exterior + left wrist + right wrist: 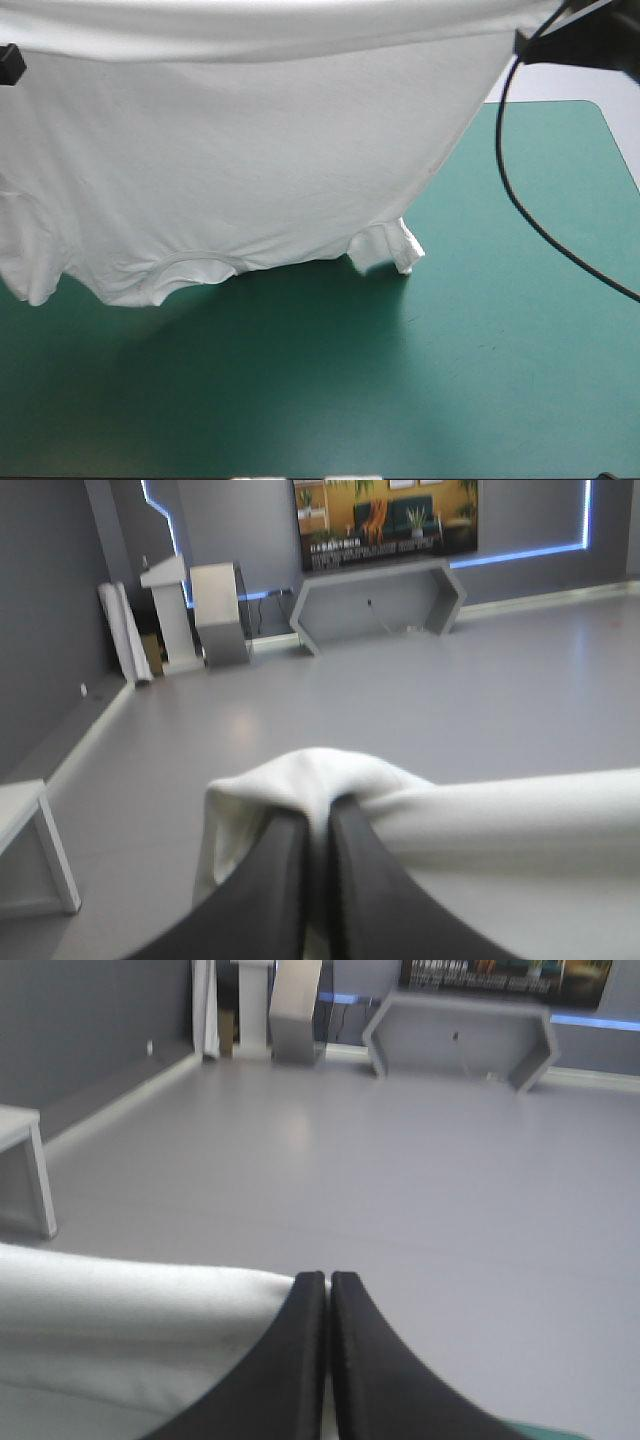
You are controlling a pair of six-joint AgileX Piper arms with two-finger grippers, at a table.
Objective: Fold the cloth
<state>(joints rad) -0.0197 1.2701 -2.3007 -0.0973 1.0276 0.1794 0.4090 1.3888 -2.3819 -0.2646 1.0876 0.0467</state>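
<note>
White short-sleeved T-shirt, lifted and hung as a broad sheet above the teal-green covered bench. The left gripper and right gripper hold it at opposite ends of its upper edge. In each wrist view the pair of broad black fingers is pinched all but together on a bunch of white fabric. The edge between the two grasps runs nearly straight, so the cloth hangs open rather than bunched.

The garment hangs inverted. The neck opening and the two short sleeves form the lowest edge. Holding it by the hem corners lets its weight draw out the creases, which probably prepares it for laying flat. The right-hand sleeve comes down close to the cover; whether it touches cannot be told.

The near half of the bench and its right side lie bare, giving room to lower and spread the sheet. The left sleeve hangs at the picture's left limit, so the margin to the bench's left edge is not shown.
</note>
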